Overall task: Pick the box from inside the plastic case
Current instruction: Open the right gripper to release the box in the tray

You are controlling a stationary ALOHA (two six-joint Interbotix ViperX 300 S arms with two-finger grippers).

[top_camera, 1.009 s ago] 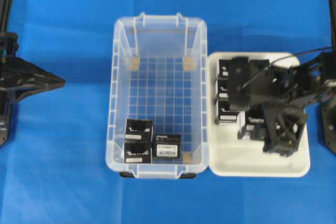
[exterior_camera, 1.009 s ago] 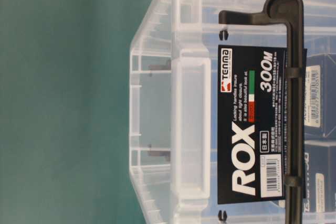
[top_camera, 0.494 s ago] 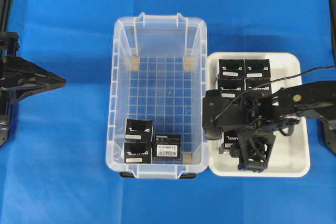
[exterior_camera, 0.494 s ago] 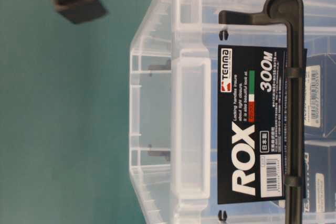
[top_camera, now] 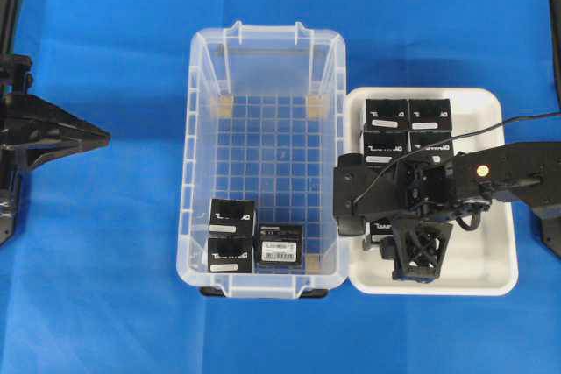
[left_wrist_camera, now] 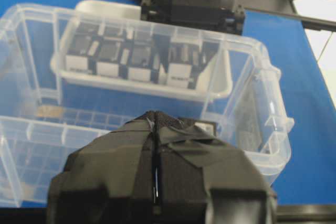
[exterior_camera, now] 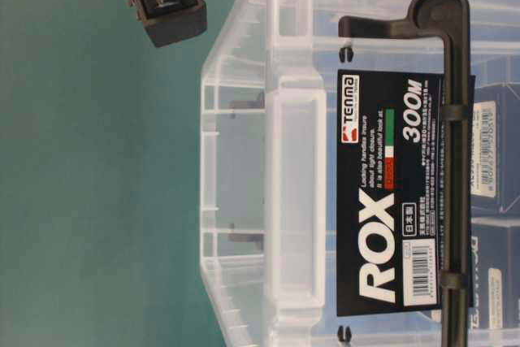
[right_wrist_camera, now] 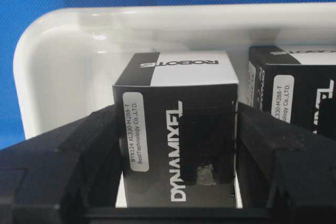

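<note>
Since a second ago, the right end effector (right_wrist_camera: pixel 178 203) has been swung leftward over the white tray (top_camera: pixel 491 278) toward the plastic case (top_camera: pixel 263 164).
A box (right_wrist_camera: pixel 176 140) is seen between its fingers (right_wrist_camera: pixel 63 161), flanked closely on both sides, though a firm clamp cannot be told; three more black boxes (top_camera: pixel 232 234) are left in the case's near corner; the left end effector (left_wrist_camera: pixel 156 177) is held shut, parked well apart above the blue bench (top_camera: pixel 105 260).

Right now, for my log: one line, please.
right gripper shut on box | over white tray | left gripper shut | plastic case: three boxes
</note>
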